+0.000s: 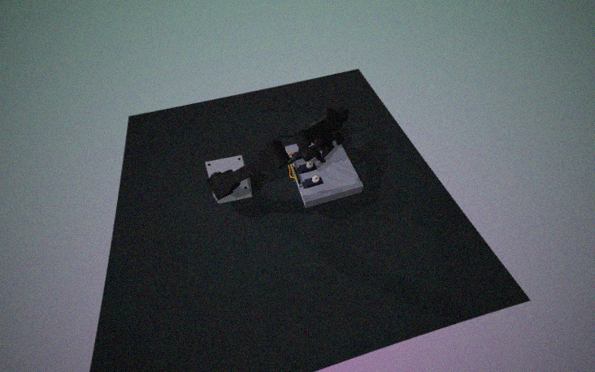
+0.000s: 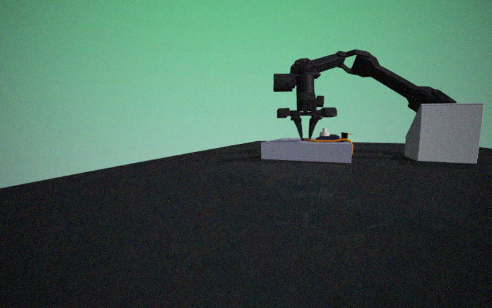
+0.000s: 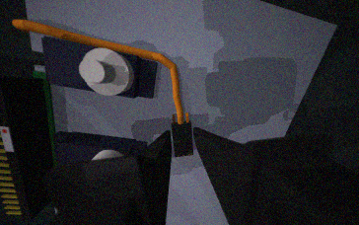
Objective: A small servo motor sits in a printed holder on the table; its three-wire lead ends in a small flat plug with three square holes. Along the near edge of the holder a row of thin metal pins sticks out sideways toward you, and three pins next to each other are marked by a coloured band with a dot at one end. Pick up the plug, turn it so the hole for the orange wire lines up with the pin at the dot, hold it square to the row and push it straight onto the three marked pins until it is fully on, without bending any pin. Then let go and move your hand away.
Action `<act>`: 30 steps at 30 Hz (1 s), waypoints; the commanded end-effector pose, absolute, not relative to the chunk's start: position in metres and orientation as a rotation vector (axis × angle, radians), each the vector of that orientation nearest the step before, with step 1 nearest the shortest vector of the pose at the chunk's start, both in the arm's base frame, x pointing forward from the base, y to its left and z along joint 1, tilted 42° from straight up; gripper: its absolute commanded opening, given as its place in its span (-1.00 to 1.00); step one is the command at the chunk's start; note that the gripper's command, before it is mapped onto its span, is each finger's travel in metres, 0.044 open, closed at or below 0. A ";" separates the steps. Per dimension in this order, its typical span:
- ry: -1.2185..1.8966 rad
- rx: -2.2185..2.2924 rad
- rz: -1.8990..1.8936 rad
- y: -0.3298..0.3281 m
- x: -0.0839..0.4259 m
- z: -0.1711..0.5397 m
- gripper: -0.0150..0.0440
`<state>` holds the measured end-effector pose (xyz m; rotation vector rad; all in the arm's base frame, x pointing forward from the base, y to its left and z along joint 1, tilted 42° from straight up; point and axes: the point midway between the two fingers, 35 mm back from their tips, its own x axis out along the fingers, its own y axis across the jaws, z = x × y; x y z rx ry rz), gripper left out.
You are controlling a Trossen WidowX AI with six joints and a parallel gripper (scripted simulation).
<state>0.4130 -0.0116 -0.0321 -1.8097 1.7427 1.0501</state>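
Observation:
The small black plug [image 3: 182, 140] lies flat on the pale holder [image 1: 344, 177] [image 2: 286, 150] [image 3: 256, 30], with its orange lead [image 2: 328, 140] [image 3: 115, 49] running up and then left past a dark blue servo [image 3: 59, 64]. My gripper [image 2: 306, 138] [image 3: 181, 133] points straight down, its tips at the holder's top. It is open narrowly, one finger on each side of the plug, with barely any gap. The holes face away from the wires and are not visible. A row of yellow pins [image 3: 10, 186] sticks out at left in the wrist view, beside a white band with a red dot [image 3: 5, 132].
A second servo [image 3: 74, 141] sits below the first in the wrist view, partly hidden by a finger. A black header block [image 3: 30, 113] and green board edge [image 3: 49, 115] border the pins. The arm's pale base [image 1: 228, 165] [image 2: 447, 134] stands beyond the holder's pin side.

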 end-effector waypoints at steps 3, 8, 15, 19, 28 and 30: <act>1.740 -1.821 1.056 -0.012 0.412 -0.034 -0.39; 1.740 -1.821 1.056 -0.011 0.413 -0.033 -0.49; 1.738 -1.820 1.057 0.007 0.416 -0.013 -0.49; 1.738 -1.820 1.058 0.022 0.416 0.003 -0.49; 1.723 -1.853 1.119 0.030 0.409 0.011 -0.49; 1.711 -1.879 1.167 0.032 0.403 0.012 -0.49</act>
